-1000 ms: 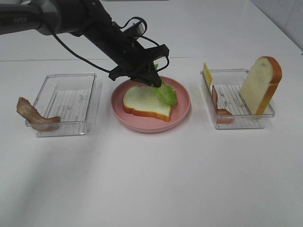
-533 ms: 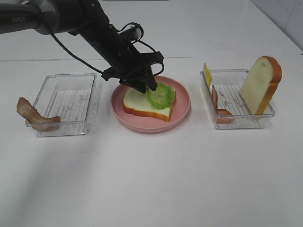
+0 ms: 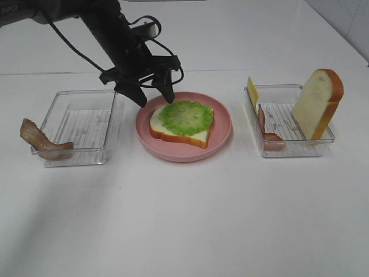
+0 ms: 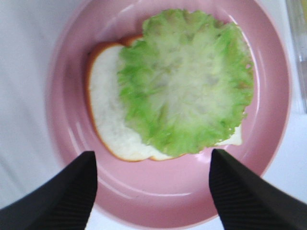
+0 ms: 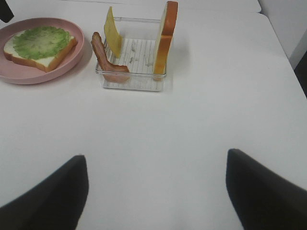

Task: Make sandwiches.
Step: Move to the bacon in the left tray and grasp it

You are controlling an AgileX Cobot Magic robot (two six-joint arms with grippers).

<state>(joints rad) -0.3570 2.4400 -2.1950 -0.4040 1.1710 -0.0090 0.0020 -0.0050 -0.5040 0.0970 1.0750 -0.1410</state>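
A bread slice [image 3: 173, 131] lies on the round pink plate [image 3: 222, 131] with ruffled green lettuce [image 3: 186, 117] flat on top of it. My left gripper [image 3: 155, 99] is open and empty, just above the plate's back-left rim. In the left wrist view the lettuce [image 4: 187, 81] covers most of the bread [image 4: 108, 120], with both fingers [image 4: 62, 196] clear of it. A second bread slice [image 3: 317, 104], yellow cheese [image 3: 252, 90] and a bacon strip [image 3: 268, 131] stand in the right tray [image 3: 288, 147]. Another bacon strip [image 3: 40, 141] hangs on the left tray [image 3: 81, 156]. My right gripper [image 5: 156, 191] is open and empty over bare table.
The right wrist view shows the right tray [image 5: 134, 81] with bacon [image 5: 103, 55], cheese [image 5: 112, 31] and upright bread [image 5: 165, 38], and the plate [image 5: 29, 74] beside it. The white table's far edge runs behind the plate.
My left gripper has let go of the lettuce, which now lies flat on the bread. The gripper has drawn back and to the left, jaws open.
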